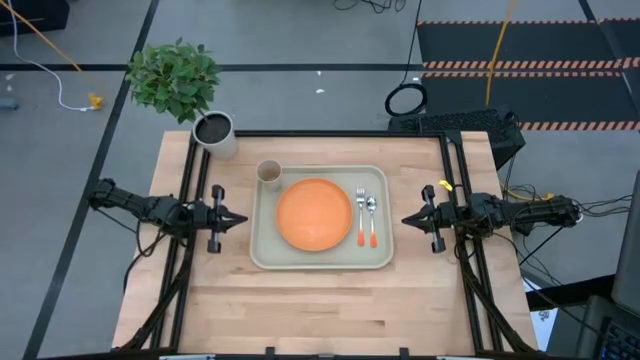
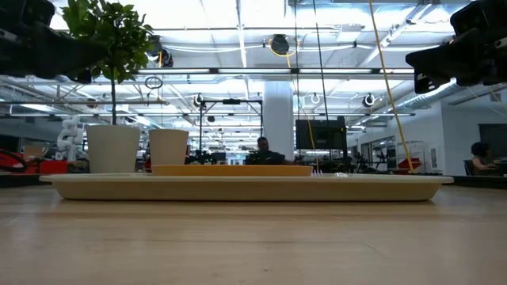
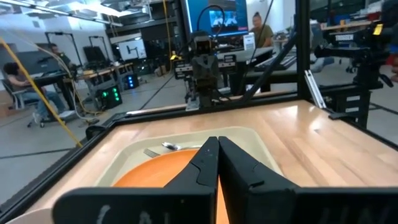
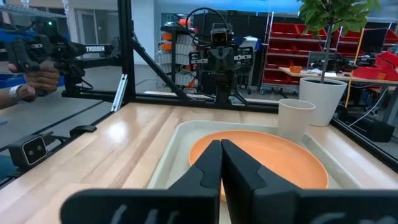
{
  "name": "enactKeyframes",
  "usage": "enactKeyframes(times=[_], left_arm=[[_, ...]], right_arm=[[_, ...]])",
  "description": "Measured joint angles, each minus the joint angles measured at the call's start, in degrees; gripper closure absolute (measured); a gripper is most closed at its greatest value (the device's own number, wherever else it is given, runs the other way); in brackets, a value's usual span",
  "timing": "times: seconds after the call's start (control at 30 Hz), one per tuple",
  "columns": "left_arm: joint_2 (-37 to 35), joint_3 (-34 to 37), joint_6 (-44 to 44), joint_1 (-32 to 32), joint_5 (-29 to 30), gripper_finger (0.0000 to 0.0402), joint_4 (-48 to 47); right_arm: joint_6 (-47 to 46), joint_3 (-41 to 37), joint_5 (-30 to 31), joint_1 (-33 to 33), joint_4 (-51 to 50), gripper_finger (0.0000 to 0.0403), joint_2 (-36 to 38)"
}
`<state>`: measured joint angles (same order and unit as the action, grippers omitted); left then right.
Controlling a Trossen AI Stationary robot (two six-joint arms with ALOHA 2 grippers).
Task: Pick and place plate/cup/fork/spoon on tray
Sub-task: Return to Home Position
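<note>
High view: tray between left end effector and right end effector, both closed.

Bright, even overhead light. Ceiling lights glare white across the top of the low view; shadows on the counter are soft.

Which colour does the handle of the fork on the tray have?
Orange-red; the rest of the fork is silver metal. The high view shows it best.
</note>
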<state>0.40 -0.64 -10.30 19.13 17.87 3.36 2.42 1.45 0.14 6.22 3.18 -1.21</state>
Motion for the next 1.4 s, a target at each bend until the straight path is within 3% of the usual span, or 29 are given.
enactKeyframes(times=[0.4,1.07,1.4], left_arm=[[-0.15,0.0,-1.96,-2.84,-0.22,0.0397,-0.14],[-0.07,-0.02,-1.19,-17.02,-13.35,0.0398,-2.0],[-0.04,-0.02,-1.19,-19.53,-13.55,0.0381,-2.03]], right_arm=[[0.2,0.0,0.0,-0.01,1.83,0.0403,-0.02],[0.2,0.0,-0.02,0.0,2.16,0.0403,-0.02],[0.2,0.01,-0.02,-0.02,2.16,0.0403,-0.02]])
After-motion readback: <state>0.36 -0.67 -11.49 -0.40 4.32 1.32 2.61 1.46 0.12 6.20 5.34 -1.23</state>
